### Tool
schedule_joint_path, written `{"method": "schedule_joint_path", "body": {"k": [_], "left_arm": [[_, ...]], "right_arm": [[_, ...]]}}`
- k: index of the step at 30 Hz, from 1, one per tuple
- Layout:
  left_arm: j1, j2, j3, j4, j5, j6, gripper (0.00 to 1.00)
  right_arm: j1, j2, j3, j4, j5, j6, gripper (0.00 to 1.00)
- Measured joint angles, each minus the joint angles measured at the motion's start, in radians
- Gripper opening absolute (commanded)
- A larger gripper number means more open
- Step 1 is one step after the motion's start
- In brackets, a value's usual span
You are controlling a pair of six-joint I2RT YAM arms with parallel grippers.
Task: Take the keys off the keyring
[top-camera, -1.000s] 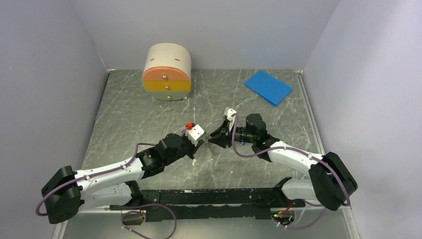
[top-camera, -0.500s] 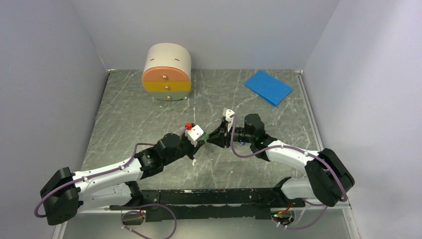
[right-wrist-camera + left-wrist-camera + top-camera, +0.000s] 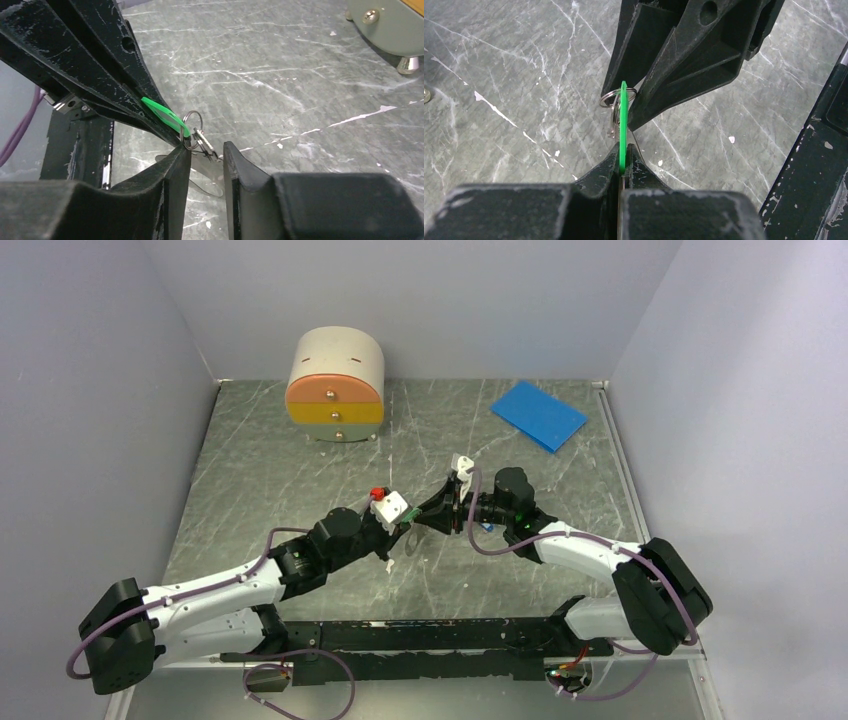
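Observation:
My left gripper [image 3: 623,150] is shut on the bright green key tag [image 3: 623,120], seen edge-on, and holds it above the table. A small silvery split ring [image 3: 616,96] passes through the tag's far end. The tag [image 3: 161,114] and the ring [image 3: 192,122] also show in the right wrist view. There a small metal clasp [image 3: 204,141] and the thin dark keyring loop [image 3: 212,175] hang below the ring. My right gripper [image 3: 206,152] is open, its tips either side of the clasp, with one fingertip [image 3: 181,152] touching the ring. Both grippers [image 3: 412,525] meet mid-table.
A round-topped drawer unit [image 3: 335,385] stands at the back left; its foot [image 3: 407,65] shows in the right wrist view. A blue sheet [image 3: 538,414] lies at the back right. The grey marbled table [image 3: 260,470] is walled on three sides.
Both grippers have shifted slightly left and stayed together. The thin loop now shows hanging below them in the top view.

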Motion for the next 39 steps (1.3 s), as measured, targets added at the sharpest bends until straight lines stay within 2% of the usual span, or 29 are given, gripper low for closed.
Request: {"method": "schedule_joint_path", "body": {"k": [7, 11, 15, 18, 22, 26, 30, 39], "left_arm": [[0.0, 0.0, 0.0, -0.002, -0.02, 0.0, 0.03], [0.0, -0.006, -0.002, -0.007, -0.049, 0.0, 0.03], [0.0, -0.032, -0.013, -0.003, -0.082, 0.0, 0.03], [0.0, -0.044, -0.041, 0.017, -0.089, 0.0, 0.12], [0.013, -0.06, -0.093, 0.072, -0.08, 0.001, 0.42], [0.051, -0.097, -0.163, 0.138, -0.053, -0.006, 0.59], [0.092, -0.13, -0.204, 0.188, 0.0, -0.023, 0.63], [0.2, -0.086, -0.205, 0.326, 0.24, -0.045, 0.58]], "right_arm": [[-0.002, 0.0, 0.0, 0.003, -0.032, 0.01, 0.05], [-0.009, 0.0, 0.0, 0.004, -0.059, 0.012, 0.0], [-0.027, -0.002, 0.0, 0.003, -0.074, 0.01, 0.0], [-0.03, -0.002, 0.001, -0.014, -0.098, -0.001, 0.0], [-0.034, -0.002, 0.01, -0.062, -0.13, -0.019, 0.0], [-0.04, -0.001, 0.029, -0.108, -0.154, -0.048, 0.0], [-0.041, 0.001, 0.054, -0.162, -0.179, -0.085, 0.0], [-0.041, 0.017, 0.117, -0.302, -0.24, -0.19, 0.0]]}}
